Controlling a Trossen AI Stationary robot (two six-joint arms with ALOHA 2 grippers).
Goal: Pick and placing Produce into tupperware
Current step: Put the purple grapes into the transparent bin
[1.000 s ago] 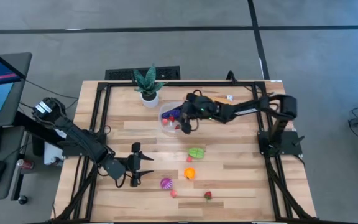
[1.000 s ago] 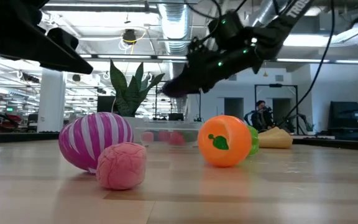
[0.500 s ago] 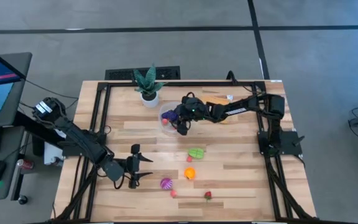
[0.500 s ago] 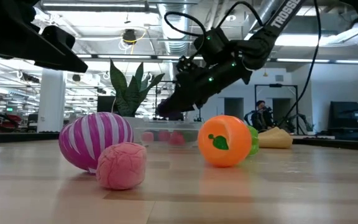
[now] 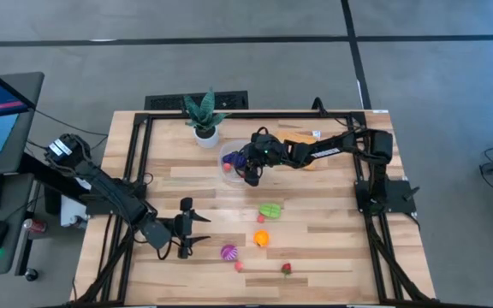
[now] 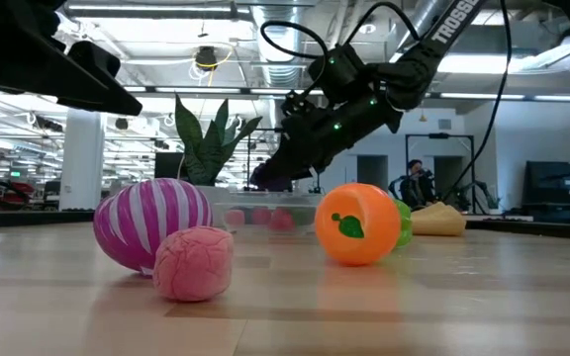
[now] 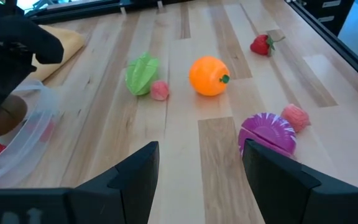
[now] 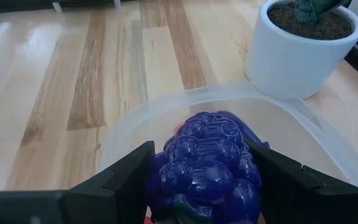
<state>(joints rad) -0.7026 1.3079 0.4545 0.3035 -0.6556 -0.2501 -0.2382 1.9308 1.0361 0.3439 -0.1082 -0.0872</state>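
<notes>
The right gripper (image 8: 197, 186) hangs over the tupperware (image 8: 135, 118), its fingers set against both sides of a purple grape bunch (image 8: 205, 165) held just above the tub's opening. The clear tub stands near the white plant pot (image 8: 300, 53) at the far part of the wooden plank surface (image 5: 332, 231); at least one red piece lies inside it. The left gripper (image 7: 197, 180) waits near the front left of the surface, fingers apart and empty.

Six produce pieces lie loose in front: one green leafy vegetable (image 7: 142, 73), one orange (image 7: 208, 75), one purple-striped piece (image 7: 268, 132), two small pink pieces (image 7: 160, 90) (image 7: 296, 116) and one strawberry (image 7: 261, 44). One orange cloth (image 5: 302, 139) lies under the right arm.

Behind the surface, the low view shows an open hall with ceiling ducts and one person (image 6: 416, 183) far off.
</notes>
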